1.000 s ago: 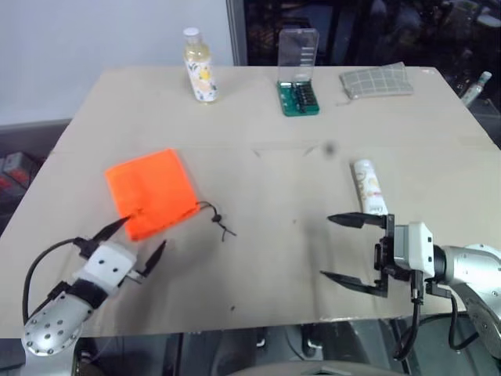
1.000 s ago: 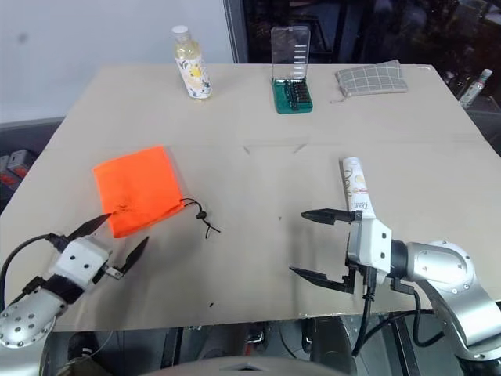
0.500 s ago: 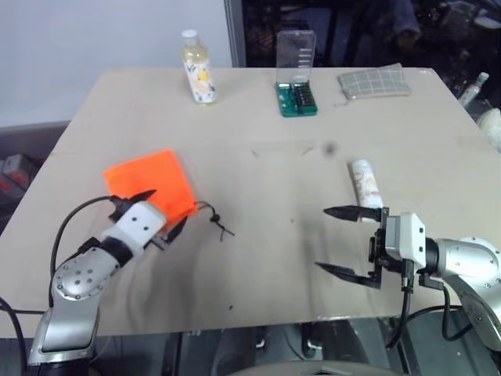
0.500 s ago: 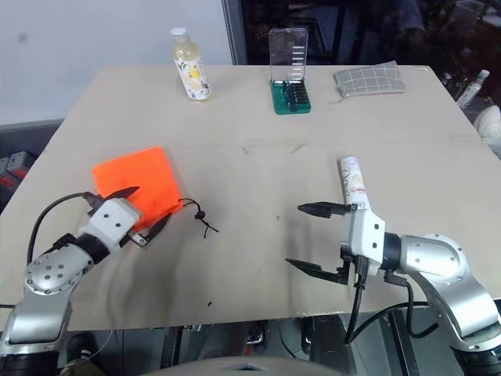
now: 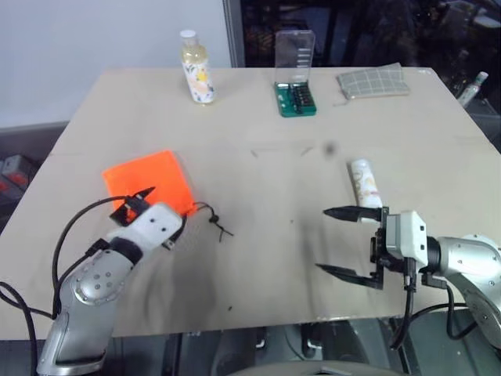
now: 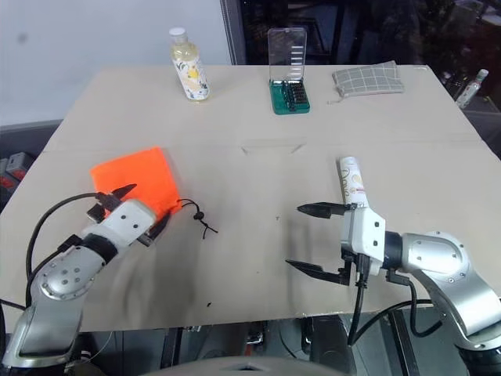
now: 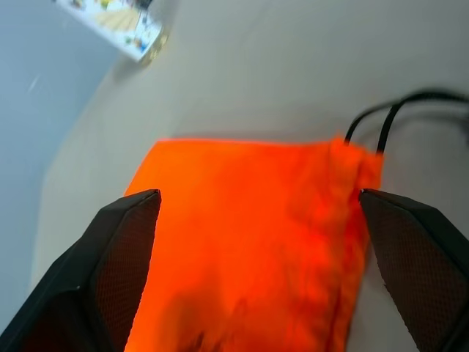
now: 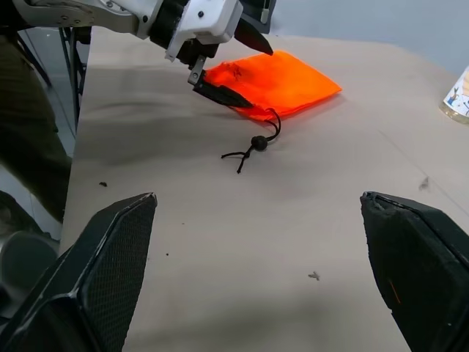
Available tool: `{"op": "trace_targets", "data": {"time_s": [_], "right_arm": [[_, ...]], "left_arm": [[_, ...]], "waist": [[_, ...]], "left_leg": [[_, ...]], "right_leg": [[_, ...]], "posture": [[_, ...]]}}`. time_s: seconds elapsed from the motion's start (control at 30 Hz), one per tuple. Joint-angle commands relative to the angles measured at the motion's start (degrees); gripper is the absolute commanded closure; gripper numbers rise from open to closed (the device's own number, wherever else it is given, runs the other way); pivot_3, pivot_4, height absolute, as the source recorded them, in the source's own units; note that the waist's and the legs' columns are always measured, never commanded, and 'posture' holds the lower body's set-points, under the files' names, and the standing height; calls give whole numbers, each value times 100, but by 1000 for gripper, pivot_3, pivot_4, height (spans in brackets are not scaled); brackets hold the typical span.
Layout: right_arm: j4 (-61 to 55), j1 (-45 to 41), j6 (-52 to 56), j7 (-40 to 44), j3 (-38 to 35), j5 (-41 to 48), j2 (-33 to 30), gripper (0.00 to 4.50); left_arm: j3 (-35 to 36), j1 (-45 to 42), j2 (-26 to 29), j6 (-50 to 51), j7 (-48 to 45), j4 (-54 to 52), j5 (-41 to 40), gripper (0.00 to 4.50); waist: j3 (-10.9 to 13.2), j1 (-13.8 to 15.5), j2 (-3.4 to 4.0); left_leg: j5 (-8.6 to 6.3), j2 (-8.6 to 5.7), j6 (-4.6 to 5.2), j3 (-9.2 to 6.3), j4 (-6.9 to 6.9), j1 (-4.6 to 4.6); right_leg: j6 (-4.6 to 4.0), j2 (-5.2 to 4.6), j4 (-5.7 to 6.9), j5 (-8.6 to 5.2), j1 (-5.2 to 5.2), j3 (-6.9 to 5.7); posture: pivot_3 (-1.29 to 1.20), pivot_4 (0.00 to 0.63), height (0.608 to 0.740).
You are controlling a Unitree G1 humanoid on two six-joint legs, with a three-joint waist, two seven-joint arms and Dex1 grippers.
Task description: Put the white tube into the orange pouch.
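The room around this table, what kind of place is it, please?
Probably a lab or workshop set up for testing. A plain beige table stands by a pale wall, with unrelated items laid apart: a screwdriver bit set, a small bottle, a checked cloth pouch.

Left fingers (image 6: 133,210) and right fingers (image 6: 317,239) apart, empty

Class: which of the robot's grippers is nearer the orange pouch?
Left. The left gripper is open over the orange pouch's near edge; the right gripper, open, is far across the table.
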Motion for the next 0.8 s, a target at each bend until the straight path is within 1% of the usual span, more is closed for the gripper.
{"op": "trace_targets", "data": {"time_s": [0.03,0.23,0.5,0.63,0.8], "right_arm": [[-136,-78,-22,34,-104,120,-59,0],[-132,-82,-18,41,-101,140,-82,0],[-184,-40,-3,-19,-90,121,-67,0],[-247,11,19,-82,-77,96,-57,0],[-251,29,13,-138,-85,83,-38,0]], "left_arm": [[-11,15,-57,251,146,-374,273,34],[-74,-94,-116,675,270,-346,616,34],[-256,-329,-207,865,290,-194,683,34],[-288,-401,-226,1092,381,57,776,34],[-232,-179,-119,835,396,211,742,34]], "waist": [[0,3,0],[-1,4,-1],[-1,4,-1],[-2,6,-2],[-4,-4,-4]], "left_leg": [[0,0,0,0,0,0],[0,0,0,0,2,0],[0,-1,0,-1,3,0],[1,-1,0,-3,5,0],[0,0,0,-2,9,1]], "right_leg": [[0,0,0,0,0,0],[0,0,1,0,1,0],[1,-1,3,0,1,-1],[0,0,8,0,1,-2],[0,-1,10,0,2,-1]], "posture": [[0,150,740],[0,150,740],[0,150,740],[0,150,740],[0,150,740]]}}
